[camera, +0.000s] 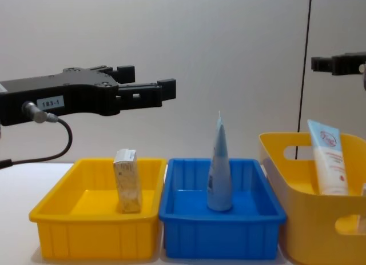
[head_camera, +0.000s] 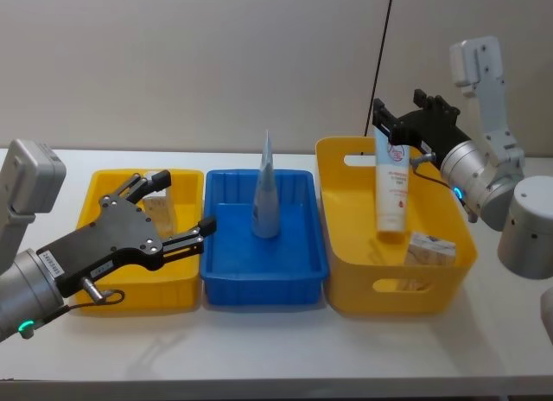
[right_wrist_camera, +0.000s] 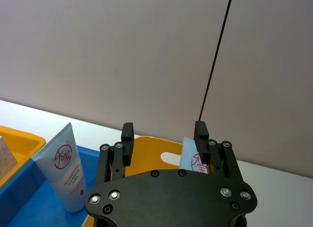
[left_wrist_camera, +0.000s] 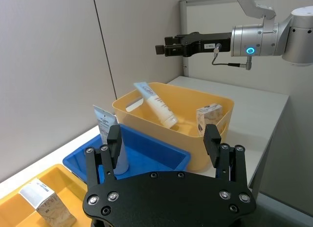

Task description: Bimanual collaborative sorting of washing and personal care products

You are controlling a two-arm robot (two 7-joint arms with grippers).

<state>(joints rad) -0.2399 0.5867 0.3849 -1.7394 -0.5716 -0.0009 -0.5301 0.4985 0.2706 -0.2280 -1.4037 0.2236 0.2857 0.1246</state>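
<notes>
Right gripper (head_camera: 399,124) hung open and empty just above the white tube with red logo (head_camera: 391,194), which leaned in the tall yellow bin (head_camera: 346,245). Left gripper (head_camera: 173,206) was open too, raised over the low yellow bin (head_camera: 95,202) and its small tan carton (camera: 127,180).

Pale blue tapered tube (head_camera: 266,194) stands upright; white tube with red logo (head_camera: 392,192) leans; two tan cartons (head_camera: 431,247) (camera: 127,180).
</notes>
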